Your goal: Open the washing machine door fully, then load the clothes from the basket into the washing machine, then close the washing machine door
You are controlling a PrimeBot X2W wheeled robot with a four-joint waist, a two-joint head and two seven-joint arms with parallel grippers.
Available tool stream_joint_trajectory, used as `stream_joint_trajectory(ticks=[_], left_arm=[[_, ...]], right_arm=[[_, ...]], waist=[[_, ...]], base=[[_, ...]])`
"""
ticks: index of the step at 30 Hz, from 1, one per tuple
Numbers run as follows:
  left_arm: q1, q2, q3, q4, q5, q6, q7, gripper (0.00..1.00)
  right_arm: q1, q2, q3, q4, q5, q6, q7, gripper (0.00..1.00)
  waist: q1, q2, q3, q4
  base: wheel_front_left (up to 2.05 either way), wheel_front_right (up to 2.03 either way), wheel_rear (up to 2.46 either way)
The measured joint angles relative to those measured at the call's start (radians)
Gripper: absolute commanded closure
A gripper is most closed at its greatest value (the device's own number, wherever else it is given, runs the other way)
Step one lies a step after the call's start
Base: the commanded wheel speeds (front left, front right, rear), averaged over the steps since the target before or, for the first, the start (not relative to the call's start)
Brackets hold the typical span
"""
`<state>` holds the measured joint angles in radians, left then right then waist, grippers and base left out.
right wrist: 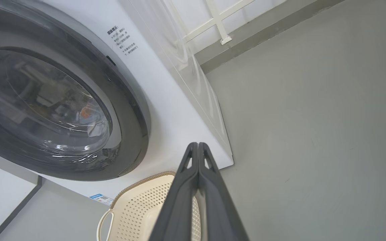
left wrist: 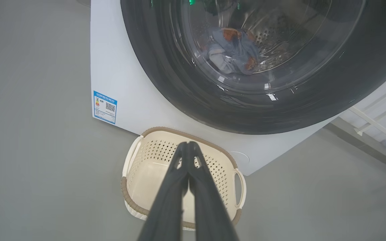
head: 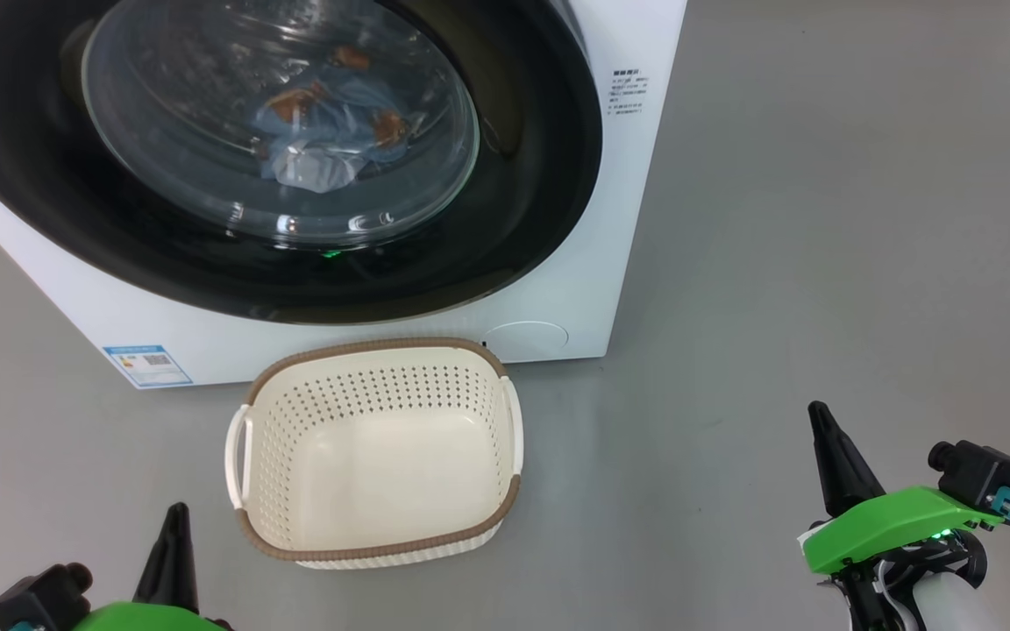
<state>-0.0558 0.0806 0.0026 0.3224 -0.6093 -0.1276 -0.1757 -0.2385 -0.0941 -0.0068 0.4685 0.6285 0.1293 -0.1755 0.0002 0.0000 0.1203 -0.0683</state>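
Washing machine door (head: pixel 531 202) looks shut, its black rim sitting flush on the white front of the washing machine (head: pixel 619 263). No gap is visible at its edge in the right wrist view. The clothes (head: pixel 330 131) are inside the drum, a light blue bundle with orange-brown prints plus a pale piece, seen through the glass bowl low in the middle.

The basket (head: pixel 365 346) sits on the grey floor (head: pixel 821 219) just in front of the machine, below the door. It is empty and upright, with nothing hanging on the rim. Its long axis runs roughly across the head view, parallel to the machine front, with a handle at each end. A blue label sticker (head: pixel 147 365) is at the machine's lower left corner.

The left gripper (head: pixel 177 513) is at the lower left, fingers pressed together and holding nothing, tips pointing toward the basket and door. The right gripper (head: pixel 821 421) is at the lower right over bare floor, fingers also pressed together and holding nothing, well apart from the basket.

Judgement: all three steps look done, with nothing left to load. If the door needs a check push, it lies ahead and above both sets of fingers, to the right of the left gripper and to the left of the right one. The right gripper looks somewhat nearer the machine, and the left lines up better with the basket.
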Motion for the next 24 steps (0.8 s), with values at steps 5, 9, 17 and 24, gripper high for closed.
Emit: stream_joint_trajectory(ticks=[5, 9, 17, 24], left_arm=[[0.000, -0.001, 0.003, -0.002, -0.054, 0.000, 0.012, 1.00], [0.000, -0.002, 0.005, -0.004, -0.098, 0.000, 0.028, 1.00], [0.000, -0.005, 0.011, -0.009, -0.177, 0.000, 0.049, 1.00], [-0.001, -0.010, 0.016, -0.012, -0.246, 0.000, 0.071, 1.00]], right_arm=[[0.003, 0.001, -0.006, -0.009, 0.048, 0.000, 0.016, 1.00], [0.014, 0.004, -0.010, -0.017, 0.084, 0.000, 0.026, 1.00], [0.017, 0.007, -0.020, -0.033, 0.167, 0.000, 0.052, 1.00], [0.029, 0.009, -0.032, -0.048, 0.236, 0.000, 0.071, 1.00]], waist=[[0.0000, 0.0000, -0.006, 0.004], [0.0000, 0.0000, -0.011, 0.006], [0.0000, 0.0000, -0.020, 0.012], [-0.0001, 0.0000, -0.029, 0.017]], base=[[0.00, 0.00, 0.00], [0.00, 0.00, 0.00], [0.00, 0.00, 0.00], [0.00, 0.00, 0.00]])
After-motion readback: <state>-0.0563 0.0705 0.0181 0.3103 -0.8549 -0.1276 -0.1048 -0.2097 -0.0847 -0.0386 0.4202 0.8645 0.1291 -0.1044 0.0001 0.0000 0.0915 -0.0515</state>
